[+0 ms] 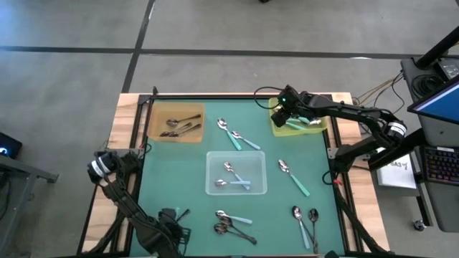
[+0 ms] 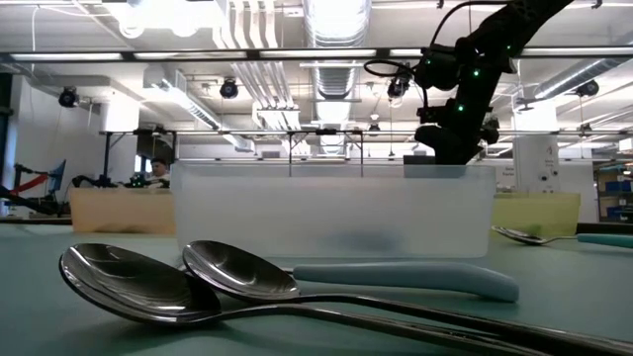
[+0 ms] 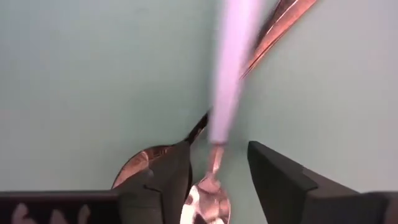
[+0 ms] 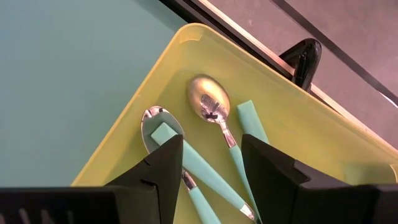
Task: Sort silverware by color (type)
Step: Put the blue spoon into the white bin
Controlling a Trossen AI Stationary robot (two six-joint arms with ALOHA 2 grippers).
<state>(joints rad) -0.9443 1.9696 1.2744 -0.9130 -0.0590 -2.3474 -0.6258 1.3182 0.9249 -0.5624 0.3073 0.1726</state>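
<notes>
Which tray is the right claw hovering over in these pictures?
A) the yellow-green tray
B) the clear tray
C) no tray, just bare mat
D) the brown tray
A: the right claw hangs open over the yellow-green tray, where teal-handled spoons already lie, as the overhead view also shows.

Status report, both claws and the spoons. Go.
Left claw open around a pale-blue-handled spoon, near edge. Right claw open above teal-handled spoons in yellow-green tray. Nothing blocking.

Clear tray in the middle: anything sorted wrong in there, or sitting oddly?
Nothing stands out. The clear tray holds only pale-handled spoons, lying flat inside its walls. Unsorted spoons lie loose on the mat around it, as expected mid-sort.
</notes>
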